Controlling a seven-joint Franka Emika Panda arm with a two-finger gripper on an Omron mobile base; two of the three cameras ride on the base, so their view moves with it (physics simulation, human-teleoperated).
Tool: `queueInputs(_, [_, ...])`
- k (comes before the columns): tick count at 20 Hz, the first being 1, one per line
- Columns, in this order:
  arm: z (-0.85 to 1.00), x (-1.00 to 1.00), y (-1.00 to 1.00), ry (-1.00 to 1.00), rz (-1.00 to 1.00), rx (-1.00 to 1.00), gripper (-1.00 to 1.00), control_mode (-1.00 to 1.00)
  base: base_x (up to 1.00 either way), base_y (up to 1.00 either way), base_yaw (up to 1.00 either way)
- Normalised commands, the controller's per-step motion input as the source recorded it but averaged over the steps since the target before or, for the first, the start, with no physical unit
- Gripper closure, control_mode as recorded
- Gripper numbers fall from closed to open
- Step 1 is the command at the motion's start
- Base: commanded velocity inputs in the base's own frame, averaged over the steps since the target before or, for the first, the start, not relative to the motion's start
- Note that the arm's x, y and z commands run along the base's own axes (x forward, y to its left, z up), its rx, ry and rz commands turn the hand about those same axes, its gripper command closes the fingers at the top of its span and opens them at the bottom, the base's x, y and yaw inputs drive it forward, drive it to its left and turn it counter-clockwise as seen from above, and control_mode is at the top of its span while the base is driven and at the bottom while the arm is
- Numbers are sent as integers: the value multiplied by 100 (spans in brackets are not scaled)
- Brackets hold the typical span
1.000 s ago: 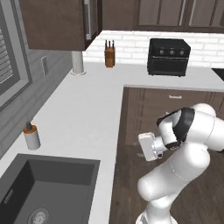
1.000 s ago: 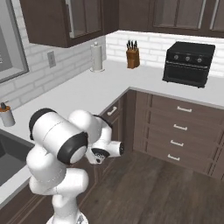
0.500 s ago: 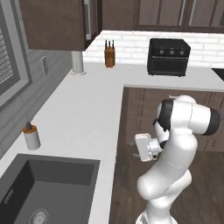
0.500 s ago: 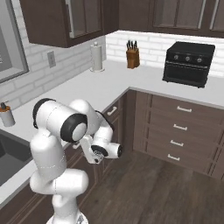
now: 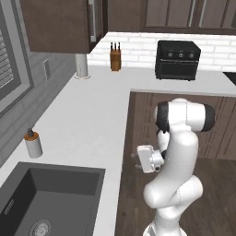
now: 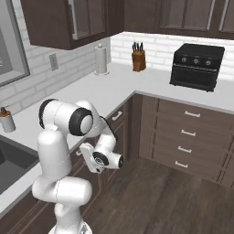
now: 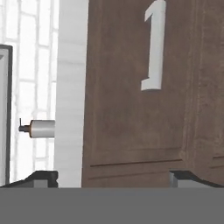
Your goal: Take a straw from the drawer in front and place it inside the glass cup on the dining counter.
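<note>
Hand (image 7: 111,177) spread wide, holding nothing, facing a dark wood drawer front (image 7: 140,109) with a white handle (image 7: 154,43). Beside it, the white tabletop (image 7: 72,87) edge and a soap dispenser (image 7: 38,128).

One knife block (image 5: 115,56), one black oven (image 5: 178,60), one soap bottle (image 5: 32,143), one sink (image 5: 46,198)

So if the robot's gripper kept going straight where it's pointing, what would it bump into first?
Probably the brown drawer front under the counter, below its white handle. The open gripper faces it squarely, though how near is unclear.
</note>
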Motion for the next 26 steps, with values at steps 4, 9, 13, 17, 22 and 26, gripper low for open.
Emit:
queueInputs(4, [-17, 35, 6, -4, -2, 0, -100, -100, 0, 0, 0])
queueInputs(9, [-22, 35, 4, -2, -1, 0, -100, -100, 0, 0, 0])
queueInputs(13, [-30, 36, 6, -1, 0, 0, -100, -100, 0, 0, 0])
queueInputs(17, [-29, 32, 5, -1, 0, 0, -100, -100, 0, 0, 0])
queueInputs(22, [-32, 34, 8, 0, 0, 0, -100, -100, 0, 0, 0])
queueInputs(26, [-10, 20, 8, -2, -1, 0, -100, -100, 0, 0, 0])
